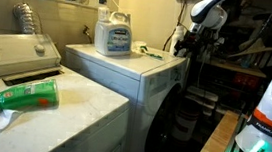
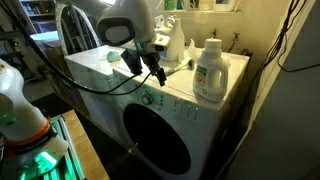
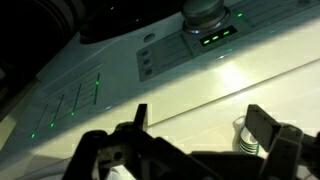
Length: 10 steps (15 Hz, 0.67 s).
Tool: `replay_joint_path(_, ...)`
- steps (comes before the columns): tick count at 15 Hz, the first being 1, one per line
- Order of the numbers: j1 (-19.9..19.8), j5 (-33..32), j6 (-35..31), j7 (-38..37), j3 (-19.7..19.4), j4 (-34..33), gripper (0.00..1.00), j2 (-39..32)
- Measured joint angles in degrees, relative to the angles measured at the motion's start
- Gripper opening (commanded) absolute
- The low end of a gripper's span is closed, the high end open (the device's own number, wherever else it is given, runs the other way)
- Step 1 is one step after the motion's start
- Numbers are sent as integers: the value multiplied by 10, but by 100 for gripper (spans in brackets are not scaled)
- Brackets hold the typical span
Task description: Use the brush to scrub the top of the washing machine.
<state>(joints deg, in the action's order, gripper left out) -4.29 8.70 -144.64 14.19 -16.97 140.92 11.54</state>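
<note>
The washing machine is a white box with a flat top and a dark round front door. The brush, slim and greenish, lies on its top near the front corner. My gripper hangs open just above the machine's front edge, close to the brush, with nothing between its fingers. In the wrist view the gripper looks down on the white top. There a small white-and-green striped piece, probably one end of the brush, sits just inside the right finger.
A large detergent jug stands on the machine's top. A white bottle stands behind the gripper. A green bottle lies on the neighbouring white appliance. Dark clutter fills the space beside the machine.
</note>
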Motion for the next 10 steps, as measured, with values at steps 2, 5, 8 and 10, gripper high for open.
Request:
replay_joint_path(2,0,0,0,0,0,0,100,0)
replay_joint_path(5,0,0,0,0,0,0,100,0)
replay_joint_path(8,0,0,0,0,0,0,100,0)
replay_joint_path(10,-3,-1,0,0,7,-1,100,0)
